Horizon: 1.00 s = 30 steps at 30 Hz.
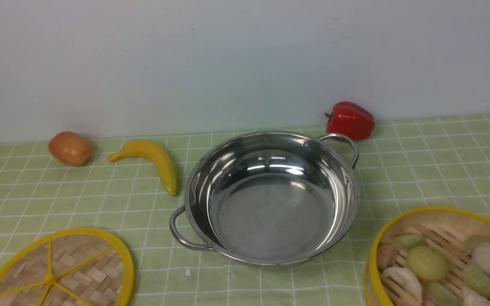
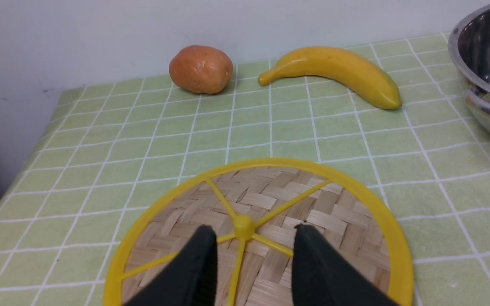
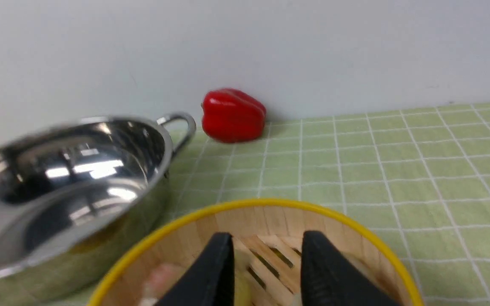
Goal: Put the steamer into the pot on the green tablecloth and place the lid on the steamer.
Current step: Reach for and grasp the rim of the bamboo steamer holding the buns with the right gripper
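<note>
The empty shiny pot [image 1: 270, 204] sits mid-table on the green tablecloth [image 1: 440, 170]. The steamer [image 1: 436, 209], holding pale and green toy buns, stands at the front right, apart from the pot. The lid [image 1: 79, 272] lies flat at the front left. Neither gripper shows in the front view. In the left wrist view, my left gripper [image 2: 253, 229] hangs open over the lid [image 2: 334, 212], one finger on each side of its hub. In the right wrist view, my right gripper [image 3: 267, 236] is open above the steamer [image 3: 270, 203], beside the pot [image 3: 70, 170].
A brown potato [image 1: 70, 148] and a yellow banana [image 1: 151, 159] lie behind the lid, left of the pot. A red pepper [image 1: 350, 120] sits against the white wall behind the pot's far handle. A small white scrap [image 1: 186, 274] lies on the cloth near the pot's front.
</note>
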Motion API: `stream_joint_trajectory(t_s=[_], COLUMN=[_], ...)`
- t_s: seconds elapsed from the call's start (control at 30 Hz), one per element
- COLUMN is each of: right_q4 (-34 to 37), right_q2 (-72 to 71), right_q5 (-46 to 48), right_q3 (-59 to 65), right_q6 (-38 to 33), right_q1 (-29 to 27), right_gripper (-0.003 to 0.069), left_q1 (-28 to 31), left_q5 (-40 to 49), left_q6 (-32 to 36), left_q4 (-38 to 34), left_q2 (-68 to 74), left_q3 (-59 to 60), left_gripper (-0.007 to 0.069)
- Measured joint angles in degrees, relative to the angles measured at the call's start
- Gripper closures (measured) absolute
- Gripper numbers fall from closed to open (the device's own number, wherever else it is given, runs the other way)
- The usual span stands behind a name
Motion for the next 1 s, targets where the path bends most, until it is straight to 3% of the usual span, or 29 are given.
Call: stream_joint_trajectory(t_s=[0.13, 0.27, 0.43, 0.57, 0.6, 0.67, 0.83, 1.0], right_q4=[3.2, 3.5, 3.5, 6.4, 9.1, 12.3, 22.3, 24.9], right_q2=[0.0, 0.0, 0.2, 3.6, 5.3, 7.0, 9.7, 14.8], right_q5=[-8.9, -8.5, 3.6, 20.4, 28.5, 35.4, 41.6, 50.1], right_q3=[-0.3, -6.3, -17.2, -27.8, -32.6, -36.0, -38.9, -38.9], right_q6=[1.5, 1.4, -0.9, -6.2, -8.5, -10.0, -11.8, -17.0], right_q1=[0.0, 0.0, 0.0, 0.0, 0.0, 0.0, 0.0, 0.0], right_gripper=[0.0416, 0.0416, 0.0416, 0.0416, 0.0416, 0.0416, 0.0416, 0.0416], left_q1=[0.0, 0.0, 0.0, 0.0, 0.0, 0.0, 0.0, 0.0], left_q5=[0.0, 0.0, 0.0, 0.0, 0.0, 0.0, 0.0, 0.0], left_q6=[0.0, 0.0, 0.0, 0.0, 0.0, 0.0, 0.0, 0.0], left_q4=[0.0, 0.0, 0.0, 0.0, 0.0, 0.0, 0.0, 0.0], left_q2=[0.0, 0.0, 0.0, 0.0, 0.0, 0.0, 0.0, 0.0], left_q3=[0.0, 0.0, 0.0, 0.0, 0.0, 0.0, 0.0, 0.0], left_gripper=[0.0382, 0.0382, 0.0382, 0.0382, 0.0382, 0.0382, 0.0382, 0.0382])
